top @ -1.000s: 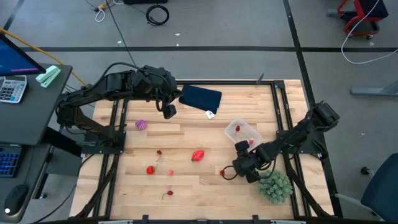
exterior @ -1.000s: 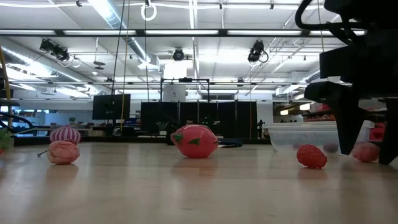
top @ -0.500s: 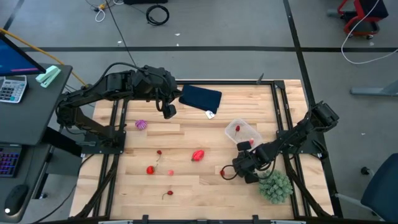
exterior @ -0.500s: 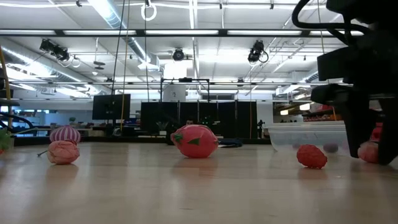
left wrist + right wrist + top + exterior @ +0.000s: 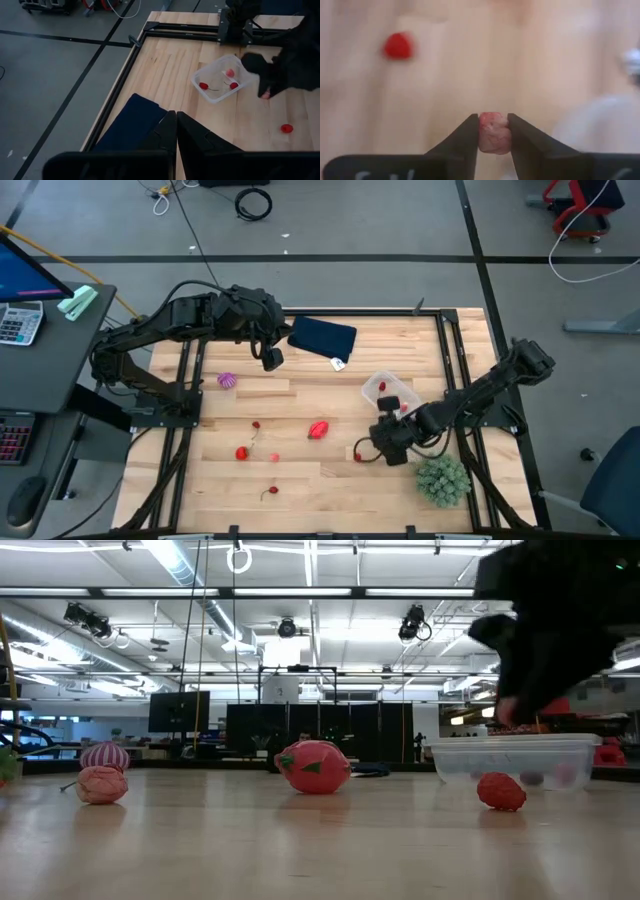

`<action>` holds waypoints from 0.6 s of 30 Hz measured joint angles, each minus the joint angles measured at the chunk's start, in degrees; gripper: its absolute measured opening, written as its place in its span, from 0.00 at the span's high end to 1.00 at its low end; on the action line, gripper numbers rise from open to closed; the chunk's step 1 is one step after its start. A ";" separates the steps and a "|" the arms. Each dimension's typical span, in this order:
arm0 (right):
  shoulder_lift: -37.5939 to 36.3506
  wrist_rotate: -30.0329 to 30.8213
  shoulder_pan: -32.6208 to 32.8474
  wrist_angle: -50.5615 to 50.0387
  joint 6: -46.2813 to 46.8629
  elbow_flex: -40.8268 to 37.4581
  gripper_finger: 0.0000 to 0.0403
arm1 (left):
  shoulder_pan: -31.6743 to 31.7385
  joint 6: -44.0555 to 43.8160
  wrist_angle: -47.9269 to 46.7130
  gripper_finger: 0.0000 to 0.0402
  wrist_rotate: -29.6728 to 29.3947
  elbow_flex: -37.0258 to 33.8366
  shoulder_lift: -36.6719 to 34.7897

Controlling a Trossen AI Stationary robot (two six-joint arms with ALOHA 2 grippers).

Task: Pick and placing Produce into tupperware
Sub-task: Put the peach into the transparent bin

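My right gripper [image 5: 383,438] hangs above the table's right half, between the tupperware [image 5: 390,392] and the green plant, shut on a pink piece of produce [image 5: 494,134]. In the low view it [image 5: 512,712] is up off the table, above the clear tupperware [image 5: 510,760]. The tupperware holds a few red and pink pieces. A red piece [image 5: 357,455] lies on the wood just left of the gripper. Other produce is scattered to the left: a bigger red one [image 5: 318,429], a purple one [image 5: 227,380], small red ones [image 5: 242,452]. My left gripper [image 5: 270,358] waits shut over the far left. My right gripper pinches the pink piece between its two fingers [image 5: 470,131], which stand on opposite sides of it [image 5: 495,142]. The piece is lifted clear of the table and shows as a pink spot below the dark fingers in the low view [image 5: 505,712].
A bushy green plant [image 5: 443,478] stands at the near right, close behind my right gripper. A dark navy folded cloth [image 5: 322,337] lies at the far edge beside my left gripper. Black frame rails [image 5: 455,380] run along the table's right side.
My right gripper stood low with its fingers around the pink piece on the table, then rose and shifted a little toward the far edge and the tupperware. The pink piece has come up with it, lifted clear of the wood. The red piece beside it stayed put.
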 joint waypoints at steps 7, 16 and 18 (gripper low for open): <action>-9.25 8.85 -6.00 -13.86 7.26 1.25 0.71 | 0.00 -0.09 -0.02 0.94 0.02 0.00 0.00; -13.35 -3.12 -14.20 -15.26 11.86 -6.79 0.69 | 0.00 -0.09 -0.02 0.95 0.02 0.00 0.00; -12.70 -5.13 -15.34 -12.21 11.57 -9.27 0.68 | 0.00 -0.08 -0.02 0.96 0.00 -0.02 0.00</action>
